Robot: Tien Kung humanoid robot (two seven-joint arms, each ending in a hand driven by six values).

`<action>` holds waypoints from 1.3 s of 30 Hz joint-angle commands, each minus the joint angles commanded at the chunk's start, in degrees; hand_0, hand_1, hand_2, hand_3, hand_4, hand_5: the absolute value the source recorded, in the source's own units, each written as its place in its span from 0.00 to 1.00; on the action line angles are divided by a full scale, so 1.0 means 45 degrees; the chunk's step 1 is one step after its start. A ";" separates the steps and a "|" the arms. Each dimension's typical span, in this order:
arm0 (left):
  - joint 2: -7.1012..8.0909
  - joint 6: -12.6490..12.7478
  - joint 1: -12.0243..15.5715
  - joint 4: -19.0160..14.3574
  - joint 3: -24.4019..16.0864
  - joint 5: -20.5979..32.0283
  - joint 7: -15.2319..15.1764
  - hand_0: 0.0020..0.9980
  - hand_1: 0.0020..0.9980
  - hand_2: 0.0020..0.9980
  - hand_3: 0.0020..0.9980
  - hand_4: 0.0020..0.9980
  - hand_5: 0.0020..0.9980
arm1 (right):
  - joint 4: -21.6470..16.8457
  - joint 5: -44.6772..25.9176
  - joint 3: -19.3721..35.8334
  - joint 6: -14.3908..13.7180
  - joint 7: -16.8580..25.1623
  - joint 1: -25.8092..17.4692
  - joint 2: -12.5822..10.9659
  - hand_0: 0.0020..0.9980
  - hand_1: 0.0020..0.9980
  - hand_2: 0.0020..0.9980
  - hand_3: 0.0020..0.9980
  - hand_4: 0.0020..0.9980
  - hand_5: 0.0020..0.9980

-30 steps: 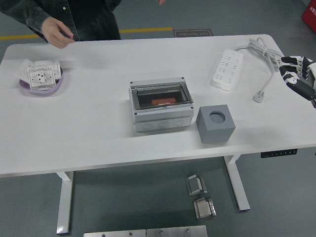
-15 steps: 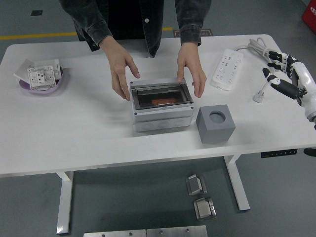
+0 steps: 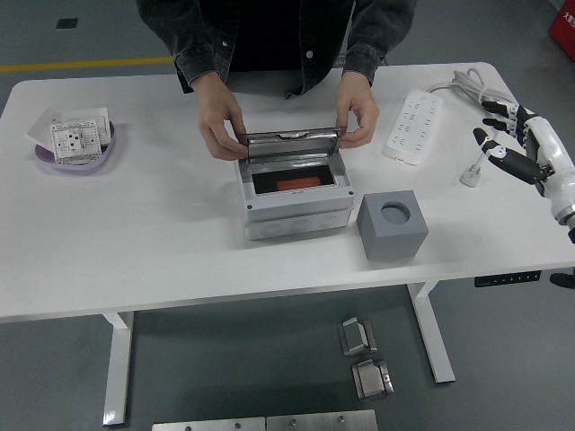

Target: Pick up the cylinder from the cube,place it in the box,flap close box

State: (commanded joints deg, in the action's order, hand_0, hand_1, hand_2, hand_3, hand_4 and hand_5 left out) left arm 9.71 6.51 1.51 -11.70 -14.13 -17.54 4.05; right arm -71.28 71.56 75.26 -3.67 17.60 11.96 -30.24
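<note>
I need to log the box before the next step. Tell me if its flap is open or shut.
Open. A person's hands hold the clear flap raised at the back of the box, leaving the orange piece inside uncovered.

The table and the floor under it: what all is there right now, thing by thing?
Box: one, grey, table centre, flap raised, orange piece inside.
Cube: one, grey, round hole on top, right of box.
Power strip: one, white, far right.
Bowl: one, purple, far left, white socket plates in it.
Metal parts: two, floor.
Person's hands: two, holding the flap.
Right hand: one, black-white, open, right edge.
</note>
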 joint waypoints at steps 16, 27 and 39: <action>-0.0060 -0.0037 0.0079 0.0029 0.0203 0.0092 0.0034 0.72 0.70 0.64 0.68 0.67 0.33 | -0.0028 -0.0002 0.0153 -0.0031 -0.0017 -0.0095 -0.0009 0.88 0.80 0.84 0.80 0.70 0.43; -0.0142 -0.0037 0.0092 0.0022 0.0272 0.0127 0.0040 0.72 0.70 0.64 0.68 0.67 0.33 | -0.0029 0.0009 0.0258 -0.0039 -0.0026 -0.0133 0.0009 0.88 0.80 0.84 0.80 0.70 0.43; -0.0105 -0.0013 -0.0075 -0.0078 -0.0141 -0.0389 0.0030 0.72 0.70 0.64 0.68 0.67 0.33 | 0.0020 0.0025 0.0082 -0.0076 -0.0043 -0.0031 -0.0011 0.88 0.79 0.83 0.79 0.70 0.44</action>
State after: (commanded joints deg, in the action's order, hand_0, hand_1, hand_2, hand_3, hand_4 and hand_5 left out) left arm 9.24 6.45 1.17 -12.05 -14.77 -19.29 4.18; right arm -71.19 71.67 75.63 -4.01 17.41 11.82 -30.29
